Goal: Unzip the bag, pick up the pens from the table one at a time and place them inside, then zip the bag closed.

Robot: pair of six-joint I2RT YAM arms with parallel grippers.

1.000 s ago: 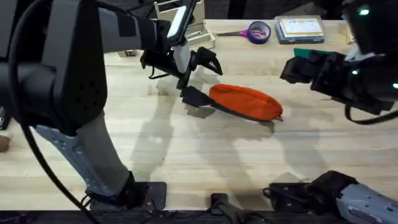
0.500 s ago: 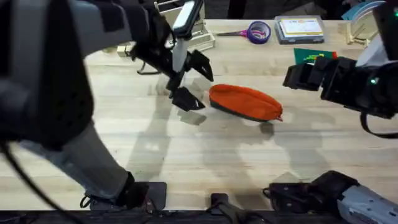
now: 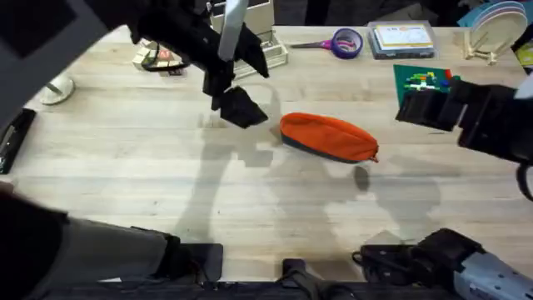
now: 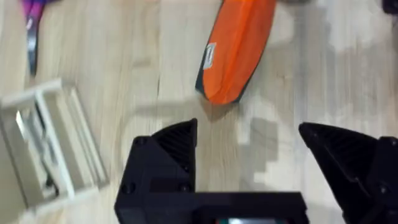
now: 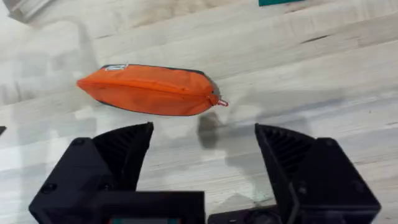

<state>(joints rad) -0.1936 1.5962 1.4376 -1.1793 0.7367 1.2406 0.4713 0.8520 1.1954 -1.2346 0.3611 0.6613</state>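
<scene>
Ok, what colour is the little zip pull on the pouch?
Red, on the orange pouch; clearest in the right wrist view.

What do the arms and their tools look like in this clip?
Both arms are black. The left tool and right tool each have two wedge-shaped black fingers with ribbed inner faces on a boxy black body. A pale grey link shows at the right arm's base.

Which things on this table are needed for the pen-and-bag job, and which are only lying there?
For the job:
- bag, zip closed, lying on the table
- left gripper, open
- right gripper, open

Just lying about:
- purple scissors
- clear plastic box
- green board
- small wooden rack
</scene>
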